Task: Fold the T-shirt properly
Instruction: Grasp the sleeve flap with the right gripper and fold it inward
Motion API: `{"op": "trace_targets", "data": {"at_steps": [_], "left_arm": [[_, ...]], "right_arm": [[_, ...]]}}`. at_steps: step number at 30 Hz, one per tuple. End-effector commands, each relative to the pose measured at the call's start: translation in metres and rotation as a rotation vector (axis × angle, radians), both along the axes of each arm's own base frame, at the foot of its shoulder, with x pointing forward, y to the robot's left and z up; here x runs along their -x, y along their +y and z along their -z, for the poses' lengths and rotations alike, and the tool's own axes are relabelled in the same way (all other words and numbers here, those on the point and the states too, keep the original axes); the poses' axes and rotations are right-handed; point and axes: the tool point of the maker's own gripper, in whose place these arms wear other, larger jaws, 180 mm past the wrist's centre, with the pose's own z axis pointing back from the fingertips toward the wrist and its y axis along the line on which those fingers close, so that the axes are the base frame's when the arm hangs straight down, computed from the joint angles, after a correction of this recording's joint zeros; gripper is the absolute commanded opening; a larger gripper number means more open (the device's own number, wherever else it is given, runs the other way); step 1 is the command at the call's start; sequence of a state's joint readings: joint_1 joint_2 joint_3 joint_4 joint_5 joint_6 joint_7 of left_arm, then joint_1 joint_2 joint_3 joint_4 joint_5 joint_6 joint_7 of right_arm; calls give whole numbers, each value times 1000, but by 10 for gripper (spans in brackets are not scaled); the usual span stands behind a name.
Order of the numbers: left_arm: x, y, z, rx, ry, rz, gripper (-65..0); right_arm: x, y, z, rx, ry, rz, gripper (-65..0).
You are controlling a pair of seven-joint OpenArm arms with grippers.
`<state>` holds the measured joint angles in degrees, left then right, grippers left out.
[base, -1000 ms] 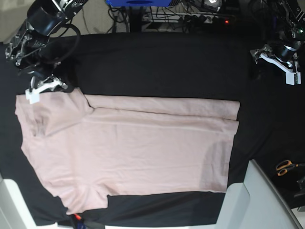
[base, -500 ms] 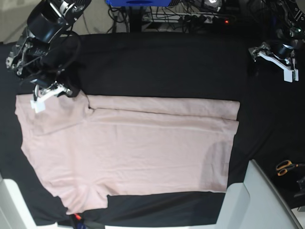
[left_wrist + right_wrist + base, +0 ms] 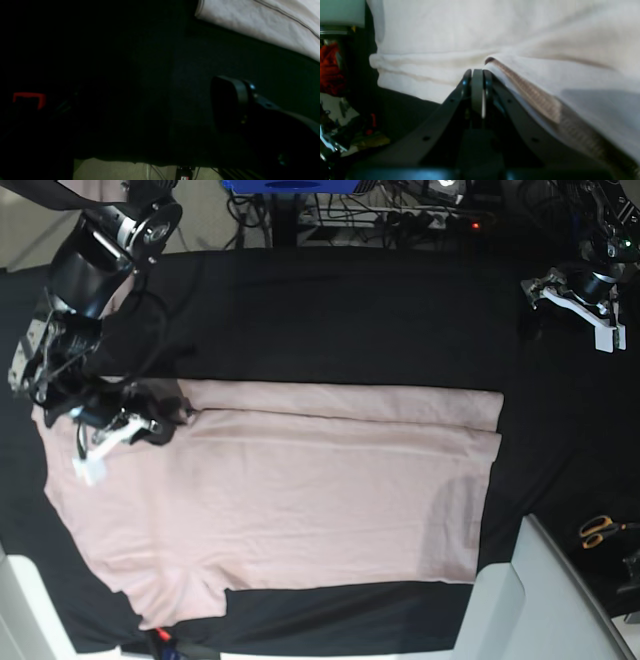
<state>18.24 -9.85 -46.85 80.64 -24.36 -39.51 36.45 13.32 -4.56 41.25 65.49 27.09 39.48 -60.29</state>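
Observation:
The pale pink T-shirt [image 3: 300, 480] lies spread flat on the black table covering [image 3: 350, 320], its long far edge folded over in a band. My right gripper [image 3: 100, 445] is over the shirt's left end. In the right wrist view this gripper [image 3: 477, 75] is shut on the T-shirt [image 3: 495, 30], and a ribbed edge [image 3: 527, 95] of cloth rises beside its right finger. My left gripper [image 3: 578, 302] hangs open over bare black covering at the far right, away from the shirt. The left wrist view shows one dark finger [image 3: 230, 100] and a corner of the T-shirt [image 3: 262, 22].
Orange-handled scissors [image 3: 600, 530] lie at the right edge. A pale grey box [image 3: 540, 600] stands at the near right corner. Cables and a power strip [image 3: 430, 210] run behind the table. Red clutter [image 3: 330, 67] sits off the table's side.
My right gripper has shut and moved toward the near side over the shirt, pulling the far left sleeve inward with it. The left gripper has barely moved.

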Motion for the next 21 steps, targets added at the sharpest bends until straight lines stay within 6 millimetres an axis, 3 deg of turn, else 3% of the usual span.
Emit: {"op": "trace_targets", "data": {"at_steps": [1,7,11,16,18,21], "left_arm": [[-7,6,-12,-17,-43,5,-23],[-5,6,-11,-16,-39,4,-23],[-6,6,-11,-16,-40,4,-23],[-5,6,-11,-16,-39,4,-23],[-4,6,-10,-16,-36,4,-23],[-3,6,-10,-16,-34,4,-23]], "right_arm": [[-22,0,-20,3,-76,-10,-644],[-44,9,-39,42,-139,-76,-644],[-49,18,-42,49,-145,-98,-644],[-63,37,-51,50,-196,-134,-636],[-71,39,-53,57,-210,-148,-573],[-79,48,-51,62,-203,-199,-362]]}}
